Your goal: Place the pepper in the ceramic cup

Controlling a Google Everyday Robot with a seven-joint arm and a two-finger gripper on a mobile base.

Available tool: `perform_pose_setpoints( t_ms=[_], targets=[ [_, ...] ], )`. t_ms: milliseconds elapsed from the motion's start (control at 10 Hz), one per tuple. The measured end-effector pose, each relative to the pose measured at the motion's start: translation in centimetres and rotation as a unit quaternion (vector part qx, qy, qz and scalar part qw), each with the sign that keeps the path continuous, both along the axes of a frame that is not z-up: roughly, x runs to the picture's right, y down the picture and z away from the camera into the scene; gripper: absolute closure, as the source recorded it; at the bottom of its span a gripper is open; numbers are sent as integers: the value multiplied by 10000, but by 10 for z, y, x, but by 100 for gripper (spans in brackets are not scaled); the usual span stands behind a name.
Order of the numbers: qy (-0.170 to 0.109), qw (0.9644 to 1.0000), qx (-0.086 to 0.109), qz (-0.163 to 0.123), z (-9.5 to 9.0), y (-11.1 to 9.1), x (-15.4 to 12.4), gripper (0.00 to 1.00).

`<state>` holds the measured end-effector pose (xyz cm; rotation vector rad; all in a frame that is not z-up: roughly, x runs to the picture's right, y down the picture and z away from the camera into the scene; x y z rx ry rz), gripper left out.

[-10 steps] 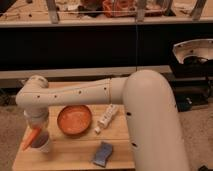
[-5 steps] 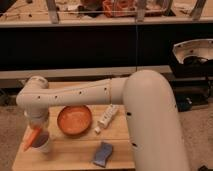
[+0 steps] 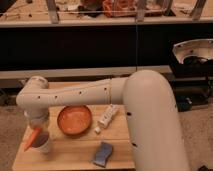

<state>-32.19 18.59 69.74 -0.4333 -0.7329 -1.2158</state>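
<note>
Camera view, L to R: orange pepper (image 3: pixel 33 138) leans tilted at ceramic cup (image 3: pixel 42 143), front-left on wooden table (image 3: pixel 75 155). Gripper (image 3: pixel 38 125) sits directly above cup; fingers' state: can't tell. Then orange bowl (image 3: pixel 74 120), blue sponge (image 3: pixel 102 154), white bottle (image 3: pixel 108 116) lying flat.

Wooden table (image 3: pixel 120 131) with pale, matt planks showing visible grain lines. Arm (image 3: pixel 145 110) cased in smooth, off-white plastic with a soft sheen; gripper (image 3: pixel 38 125), of the same casing, directly above the ceramic cup (image 3: pixel 43 144). Cup white and smooth-glazed. Pepper (image 3: pixel 32 138) orange, smooth-skinned, slightly glossy. Bowl (image 3: pixel 74 120) orange, smooth, with a dull shine. Sponge (image 3: pixel 102 154) blue, matt, rough-textured. White bottle (image 3: pixel 108 116) smooth plastic.
</note>
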Motion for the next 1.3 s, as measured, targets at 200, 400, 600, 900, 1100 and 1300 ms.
perform_pose_setpoints(
  t_ms=[200, 400, 600, 900, 1100, 1300],
  targets=[
    [1, 10000, -1, -3, 0, 0, 0, 45],
    [16, 10000, 17, -31, -1, 0, 1, 24],
    [31, 9998, 151, -99, -14, -6, -3, 20],
    [40, 9992, 339, -196, -33, -16, -8, 20],
    [36, 9989, 405, -234, -34, -16, -8, 20],
    [-22, 9989, 420, -217, -35, -14, -8, 20]
  ],
)
